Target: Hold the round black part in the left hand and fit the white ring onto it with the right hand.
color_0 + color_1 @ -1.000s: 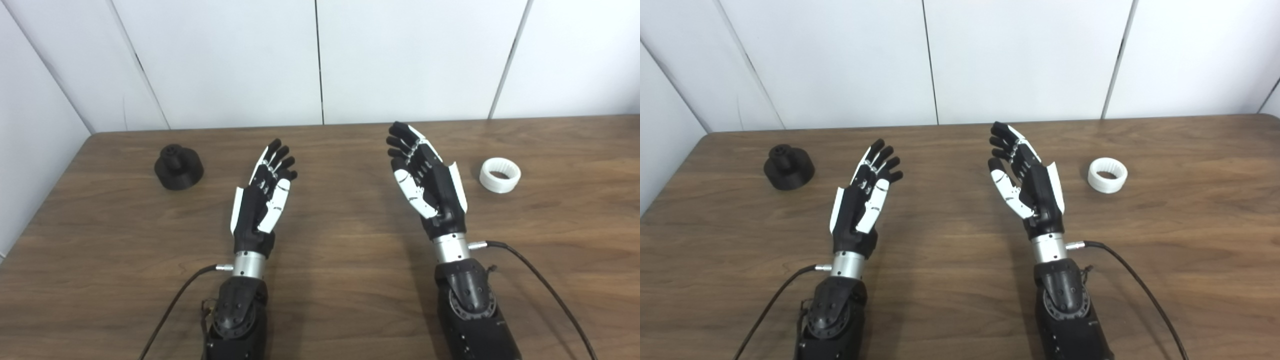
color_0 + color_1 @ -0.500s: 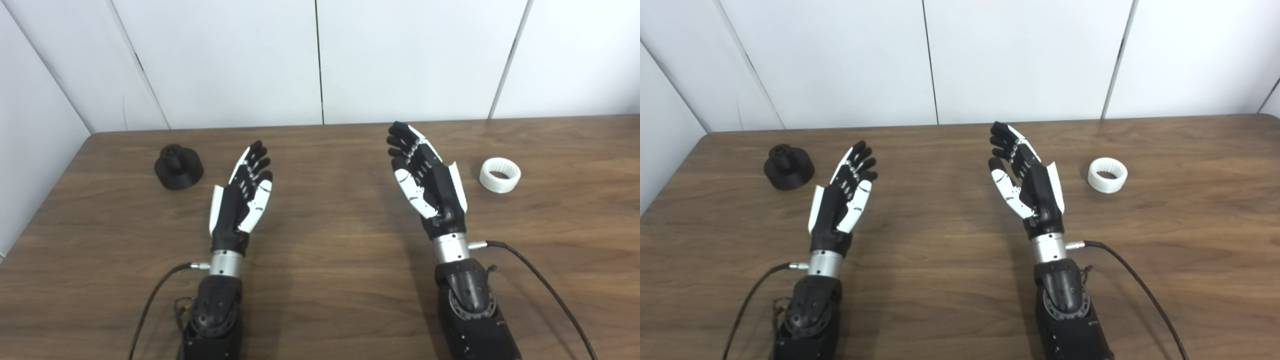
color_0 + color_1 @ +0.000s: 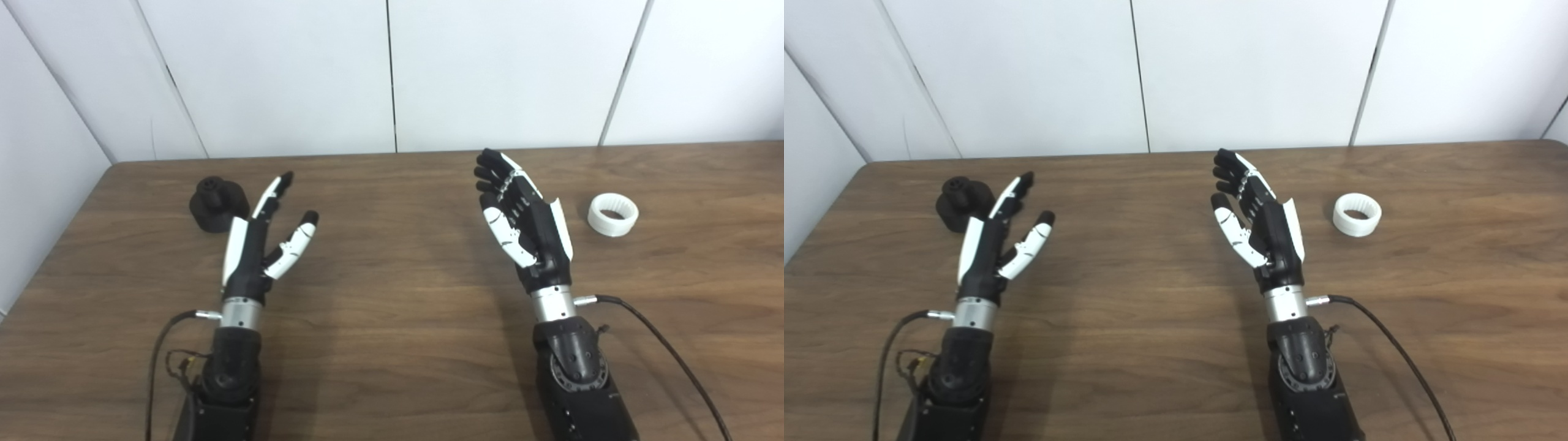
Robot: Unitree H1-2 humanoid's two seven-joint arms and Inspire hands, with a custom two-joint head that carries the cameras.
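Note:
The round black part (image 3: 212, 203), a squat disc with a knob on top, stands on the wooden table at the back left. My left hand (image 3: 262, 237) is open just to its right, fingers straight and thumb spread; its outer edge overlaps the part's right edge in both views. The white ring (image 3: 612, 214) lies flat at the right of the table. My right hand (image 3: 522, 219) hovers open and empty, palm turned left, a hand's width left of the ring.
The table (image 3: 404, 343) is bare brown wood with a rounded back left corner. White wall panels (image 3: 392, 73) rise behind its far edge. Black cables (image 3: 661, 343) trail from both wrists toward the front edge.
My left hand has moved left toward the black part and turned edge-on, with its thumb spread out. The right hand, the ring and the black part have stayed in place.

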